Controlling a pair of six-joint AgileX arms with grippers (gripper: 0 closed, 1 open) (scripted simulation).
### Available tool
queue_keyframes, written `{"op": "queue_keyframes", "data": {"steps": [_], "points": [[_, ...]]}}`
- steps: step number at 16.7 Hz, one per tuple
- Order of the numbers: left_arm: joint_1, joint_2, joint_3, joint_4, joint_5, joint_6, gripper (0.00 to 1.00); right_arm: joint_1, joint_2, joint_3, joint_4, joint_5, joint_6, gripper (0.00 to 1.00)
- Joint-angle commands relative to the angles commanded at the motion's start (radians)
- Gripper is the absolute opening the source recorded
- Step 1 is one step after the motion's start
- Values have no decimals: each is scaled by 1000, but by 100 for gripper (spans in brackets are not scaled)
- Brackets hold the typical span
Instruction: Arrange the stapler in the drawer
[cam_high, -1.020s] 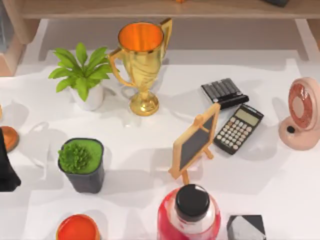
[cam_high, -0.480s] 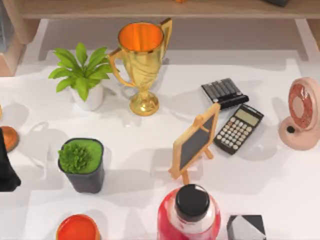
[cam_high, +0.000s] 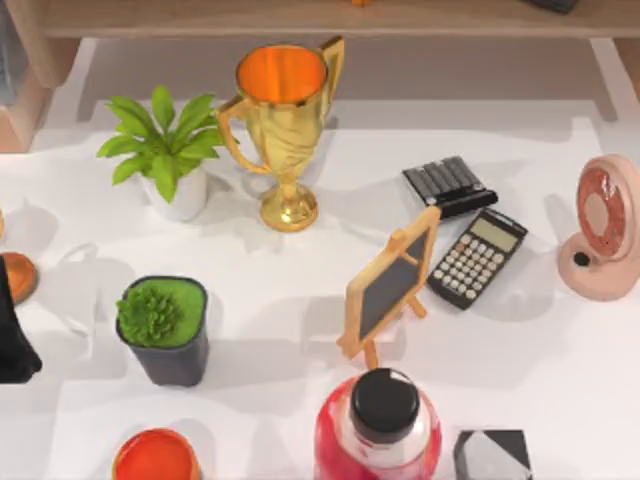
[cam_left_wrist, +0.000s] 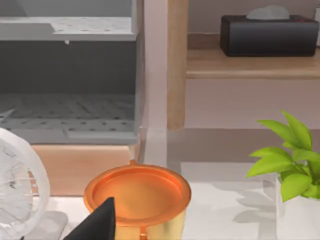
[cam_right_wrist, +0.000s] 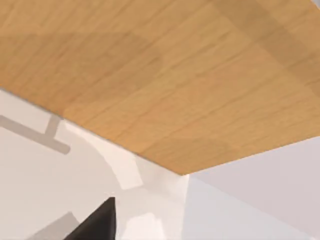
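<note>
A black ribbed block (cam_high: 450, 186) lies at the back right of the white table (cam_high: 290, 290), just behind a calculator (cam_high: 477, 257); I cannot tell whether it is the stapler. In the left wrist view a grey open compartment with a perforated floor (cam_left_wrist: 70, 115), drawer-like, sits beside a wooden shelf post (cam_left_wrist: 177, 65). My left arm (cam_high: 14, 335) is a dark shape at the table's left edge, and a black tip of my left gripper (cam_left_wrist: 100, 224) hangs above an orange-lined cup (cam_left_wrist: 137, 192). A black tip of my right gripper (cam_right_wrist: 97, 224) shows under a wooden board (cam_right_wrist: 175, 75).
On the table stand a gold trophy (cam_high: 283, 125), a leafy plant in a white pot (cam_high: 165, 150), a green plant in a dark pot (cam_high: 165, 330), a small chalkboard easel (cam_high: 390, 285), a red bottle (cam_high: 380, 425), a pink fan (cam_high: 603, 230), an orange cup (cam_high: 155, 455) and a black cube (cam_high: 492, 455).
</note>
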Motion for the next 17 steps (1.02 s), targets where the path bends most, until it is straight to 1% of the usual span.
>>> {"op": "queue_keyframes", "data": {"steps": [5,9,13,17], "points": [[0,0,0,0,0,0,100,122,-107,96,-603,140,221,100],[0,0,0,0,0,0,100,254,-165,164,-1009,231,374,100],[0,0,0,0,0,0,100,389,-199,215,-1284,296,491,100],[0,0,0,0,0,0,100,476,-208,243,-1417,331,553,100]]}}
